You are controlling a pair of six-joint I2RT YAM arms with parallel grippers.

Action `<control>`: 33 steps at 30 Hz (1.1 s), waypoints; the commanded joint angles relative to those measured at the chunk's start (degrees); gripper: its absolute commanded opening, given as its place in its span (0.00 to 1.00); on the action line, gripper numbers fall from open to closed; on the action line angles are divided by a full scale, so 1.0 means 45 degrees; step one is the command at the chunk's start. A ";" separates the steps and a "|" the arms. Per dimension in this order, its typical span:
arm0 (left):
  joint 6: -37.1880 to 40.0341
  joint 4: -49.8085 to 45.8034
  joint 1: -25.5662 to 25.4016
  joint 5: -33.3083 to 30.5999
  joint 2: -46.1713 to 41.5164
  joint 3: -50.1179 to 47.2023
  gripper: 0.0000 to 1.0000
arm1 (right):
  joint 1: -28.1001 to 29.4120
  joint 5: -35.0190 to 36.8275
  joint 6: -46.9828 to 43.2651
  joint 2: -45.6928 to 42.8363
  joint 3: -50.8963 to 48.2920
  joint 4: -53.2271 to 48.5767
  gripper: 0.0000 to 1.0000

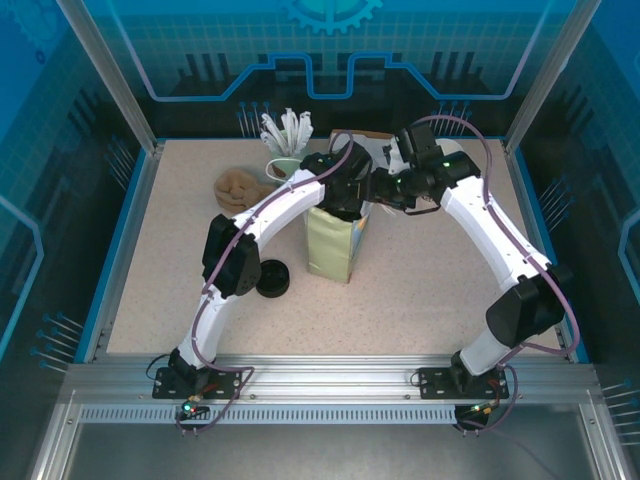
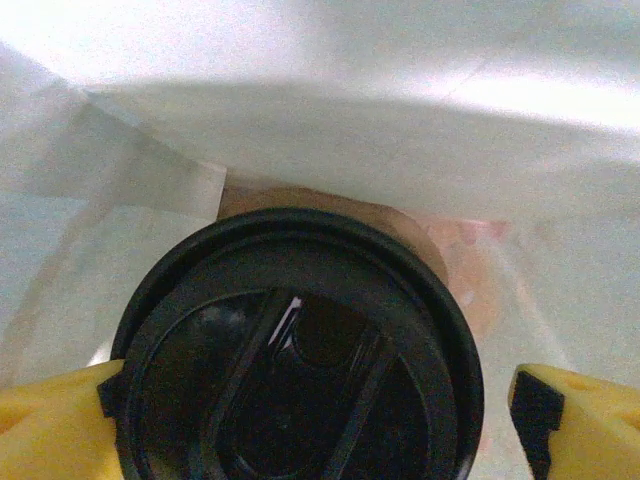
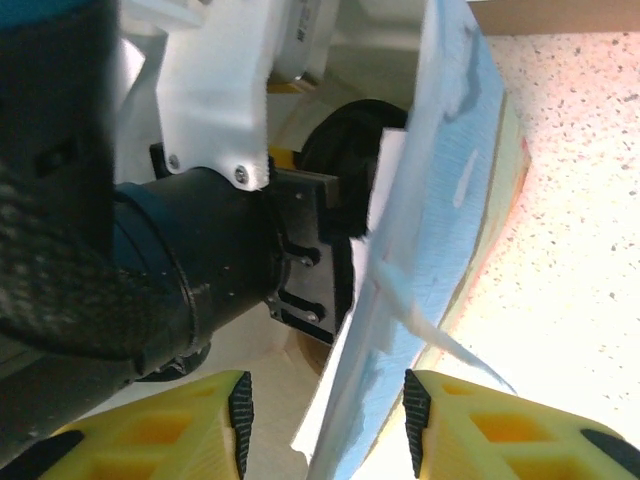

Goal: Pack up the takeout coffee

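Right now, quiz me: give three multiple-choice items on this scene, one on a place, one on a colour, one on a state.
1. Where is the takeout coffee? A on a shelf; B inside the paper bag; C on the floor.
2. Its lid is: A white; B red; C black.
3. The left gripper is: A open; B shut on the cup; C shut on the bag.
Key: B, bag walls surround it; C, the left wrist view shows it black; A, a gap shows beside the lid.
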 commanded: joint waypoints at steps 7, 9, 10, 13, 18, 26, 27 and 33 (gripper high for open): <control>-0.0095 -0.1626 0.0083 0.0438 0.0271 0.0907 0.99 | 0.0366 0.0812 -0.0400 0.0413 0.0879 -0.1229 0.35; -0.0197 -0.1901 0.0073 0.0395 0.0284 0.1236 0.99 | 0.0390 0.0944 -0.0435 0.0415 0.0935 -0.1292 0.30; -0.0226 -0.2015 0.0062 0.0385 0.0255 0.1367 0.99 | 0.0409 0.1045 -0.0476 0.0394 0.0958 -0.1319 0.27; -0.0326 -0.2241 0.0074 0.0273 0.0120 0.1604 0.99 | 0.0467 0.1391 -0.0602 0.0345 0.1063 -0.1497 0.18; -0.0520 -0.2488 0.0062 0.0238 -0.0059 0.1757 0.99 | 0.0576 0.1936 -0.0767 0.0379 0.1353 -0.1851 0.08; -0.0767 -0.2822 0.0042 0.0224 -0.0230 0.2041 0.99 | 0.0644 0.2490 -0.0741 0.0477 0.1783 -0.2455 0.00; -0.0801 -0.2897 0.0045 0.0211 -0.0242 0.2063 0.99 | 0.0663 0.2612 -0.0752 0.0482 0.1841 -0.2534 0.00; -0.0868 -0.3266 0.0057 -0.0098 -0.0335 0.2084 0.99 | 0.0769 0.3410 -0.1068 0.0617 0.2329 -0.3259 0.00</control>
